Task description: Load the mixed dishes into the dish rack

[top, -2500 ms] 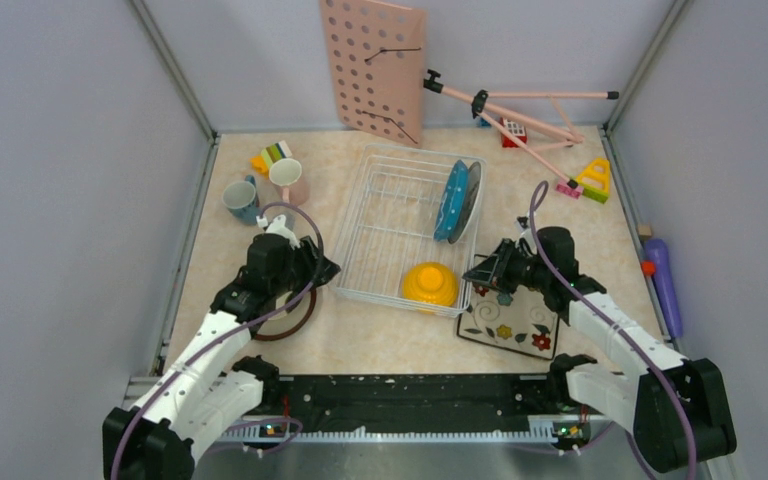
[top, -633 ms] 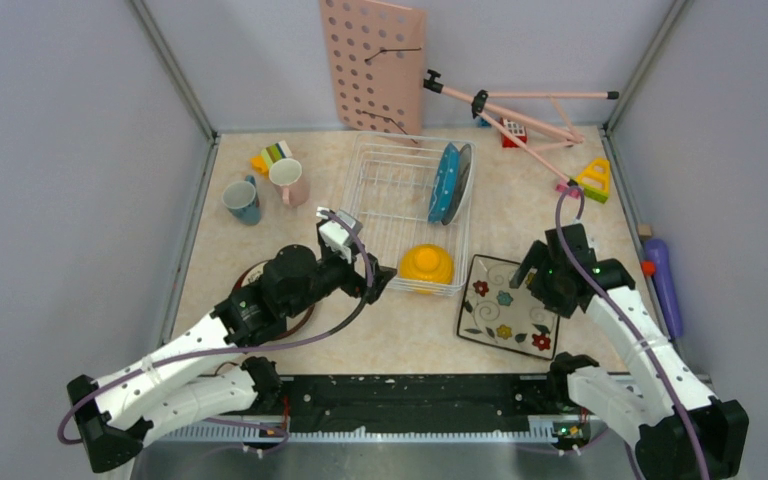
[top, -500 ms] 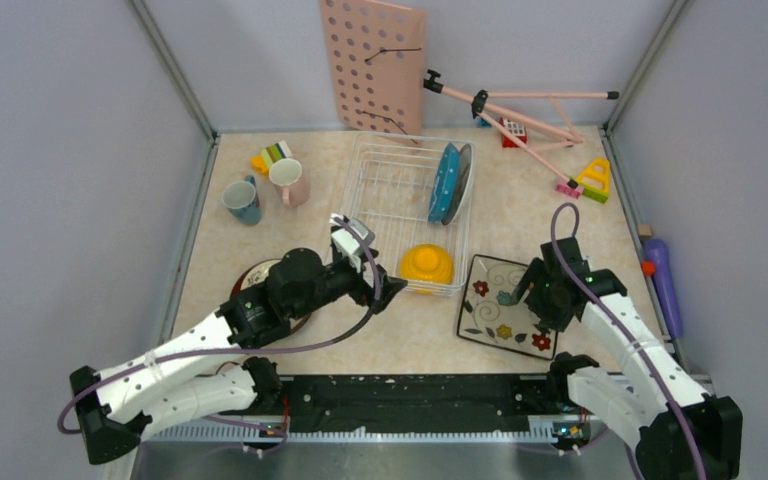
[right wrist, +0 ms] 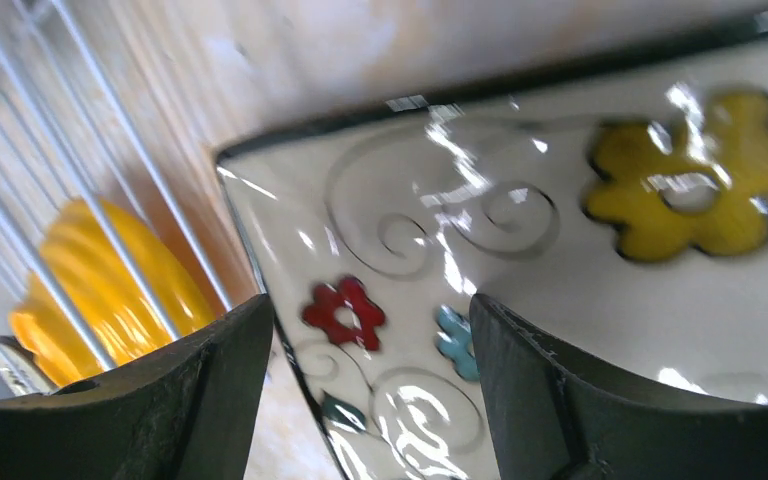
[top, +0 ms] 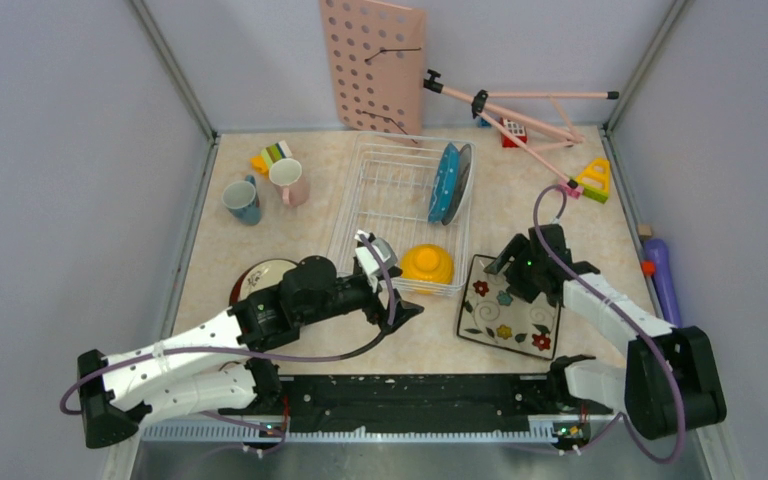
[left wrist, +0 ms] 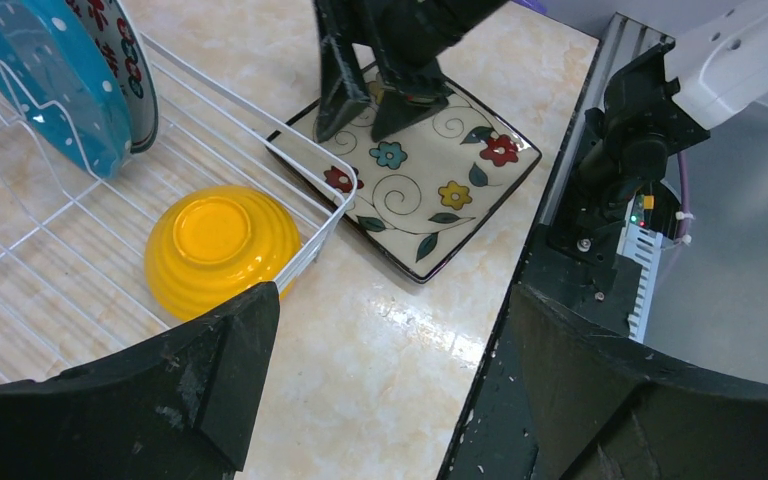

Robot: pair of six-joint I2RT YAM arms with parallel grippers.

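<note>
Left gripper (top: pixel 407 312) swinging right past rack (top: pixel 343 215) near corner, fingers spread, empty; right gripper (top: pixel 505 266) shifting over flowered plate (top: pixel 508 322) far corner, spread, just beside rack.

Against the far wall, a pink pegboard (top: pixel 372 70) leaning, thin black rods across it. Right of it, a pink tripod (top: pixel 520 110) lying on the beige tabletop (top: pixel 290 230), with a red-and-white block (top: pixel 513 132) and a yellow triangular block (top: pixel 594 177) near its legs. Far left, striped toy blocks (top: pixel 276 152). Beyond the right rail, a purple cylinder (top: pixel 663 280).
</note>
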